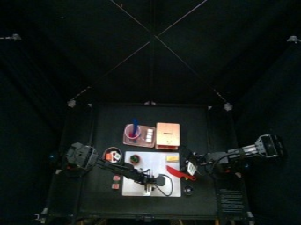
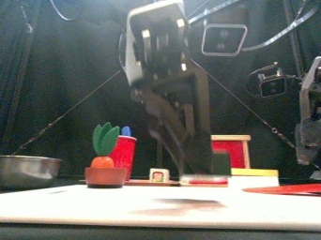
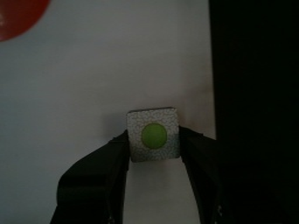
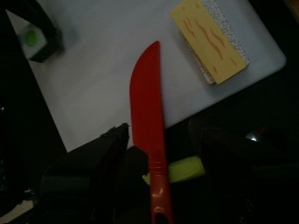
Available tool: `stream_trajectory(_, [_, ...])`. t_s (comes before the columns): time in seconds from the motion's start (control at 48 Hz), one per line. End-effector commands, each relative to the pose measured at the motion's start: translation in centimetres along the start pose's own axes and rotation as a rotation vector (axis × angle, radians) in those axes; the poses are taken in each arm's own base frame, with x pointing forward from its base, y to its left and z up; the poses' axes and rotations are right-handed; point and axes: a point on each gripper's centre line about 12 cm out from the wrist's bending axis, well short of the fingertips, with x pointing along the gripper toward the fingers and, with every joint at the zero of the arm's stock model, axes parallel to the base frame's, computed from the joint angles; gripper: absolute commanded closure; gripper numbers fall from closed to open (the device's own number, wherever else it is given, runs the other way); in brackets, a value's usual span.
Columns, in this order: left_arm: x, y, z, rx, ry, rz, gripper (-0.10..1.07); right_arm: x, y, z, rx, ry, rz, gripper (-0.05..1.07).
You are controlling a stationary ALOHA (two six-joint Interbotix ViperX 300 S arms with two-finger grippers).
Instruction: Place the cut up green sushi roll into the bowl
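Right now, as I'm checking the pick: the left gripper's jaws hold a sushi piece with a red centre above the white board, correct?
Not quite: the sushi piece has a green centre, not red. The left wrist view shows it, held by the left gripper above the white board.

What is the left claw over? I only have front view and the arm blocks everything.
Observer: Left wrist view shows the left claw holding one sushi slice, green centre, above the white board.
Operator: Gripped?
Observer: Yes. The jaws hold it from both sides.
Operator: Right arm?
Observer: The right arm comes in from the table's right in top view. Its wrist view shows a red knife lying on the same board.
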Motion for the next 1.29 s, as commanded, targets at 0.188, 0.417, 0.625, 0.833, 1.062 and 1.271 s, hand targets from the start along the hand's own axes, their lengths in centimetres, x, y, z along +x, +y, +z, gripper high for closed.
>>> stream_trajectory(0.188, [-6.2,0.4,-5.6,-0.134,0.093,-0.063,0.34,-0.1,0.3,0.3,0.002,-0.013,0.013,0.12])
stream_trajectory(0.417, [-8.1,2.2,-11.8,-0.297,0.143,-0.029,0.34,-0.1,0.4,0.6,0.006,-0.021,0.015,0.12])
stream_trajectory(0.625, [-10.4,4.8,-15.9,-0.396,0.081,0.034,0.34,-0.2,0.5,0.9,0.01,-0.027,0.016,0.12])
stream_trajectory(0.833, [-11.2,9.0,-20.1,-0.506,0.05,0.139,0.34,-0.2,0.7,1.1,0.013,-0.029,0.019,0.12])
stream_trajectory(1.062, [-10.9,11.5,-21.8,-0.596,0.006,0.18,0.33,-0.1,0.7,1.0,0.028,-0.023,0.016,0.12])
stream_trajectory(1.271, [-10.9,11.6,-21.1,-0.596,-0.049,0.163,0.29,0.0,0.7,1.1,0.026,-0.023,0.017,0.12])
